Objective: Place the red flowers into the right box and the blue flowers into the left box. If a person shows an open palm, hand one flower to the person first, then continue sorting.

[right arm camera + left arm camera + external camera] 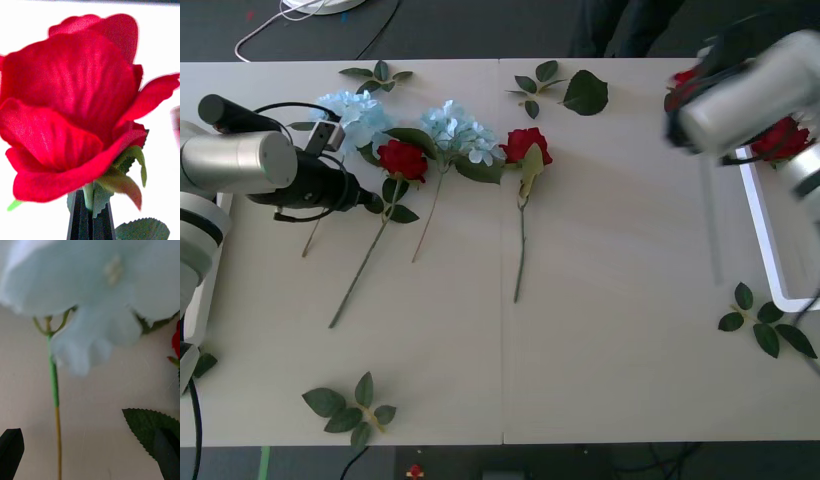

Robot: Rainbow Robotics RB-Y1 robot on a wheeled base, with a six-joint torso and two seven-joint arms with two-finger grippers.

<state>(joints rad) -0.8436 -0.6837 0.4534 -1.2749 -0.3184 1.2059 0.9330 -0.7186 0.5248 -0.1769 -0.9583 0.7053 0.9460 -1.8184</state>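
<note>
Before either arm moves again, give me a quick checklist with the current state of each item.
1. Right gripper holding a rose: ok, black fingers shut on the stem just under the bloom.
2. Right arm positioned at the right box: not ok, its gripper is over the table, left of that box.
3. Left gripper lined up on a blue flower: ok, fingers open with the stem between them.
4. Blue flower gripped: not ok, not yet closed on.
5. Open palm showing: no; a person's dark clothing is behind the table.
6. Two roses on the table: ok, unsorted.
</note>
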